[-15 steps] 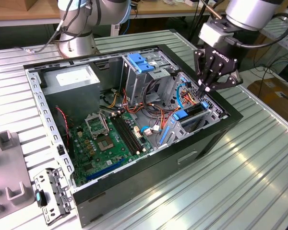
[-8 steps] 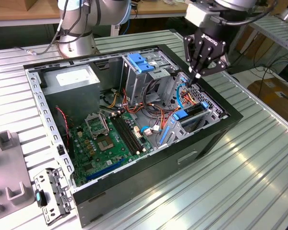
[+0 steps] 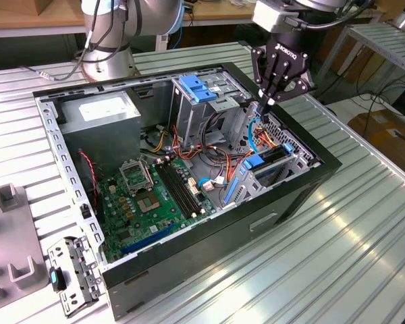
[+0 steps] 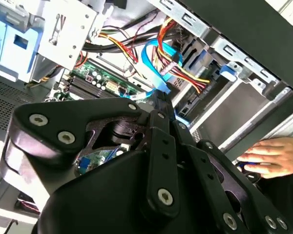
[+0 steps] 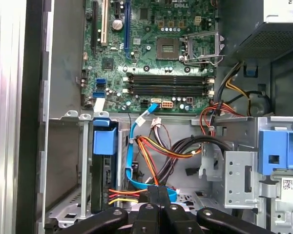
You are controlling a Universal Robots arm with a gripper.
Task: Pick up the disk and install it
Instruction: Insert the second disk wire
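The disk is a dark drive with a blue end tab. It sits slotted in the lower drive bay of the open computer case, and it also appears in the exterior view as the disk. My gripper hangs just above that bay with its black fingers pressed together. In the first wrist view the gripper has its tips at a thin blue cable and a bundle of red and yellow wires, beside the disk and not on it. In the second wrist view the gripper points down at the same cable.
A green motherboard and a grey power supply fill the case. A pale-blue plate lies on the upper metal cage. A person's hand rests by the case's outer side. A metal bracket and grey fixtures lie on the table.
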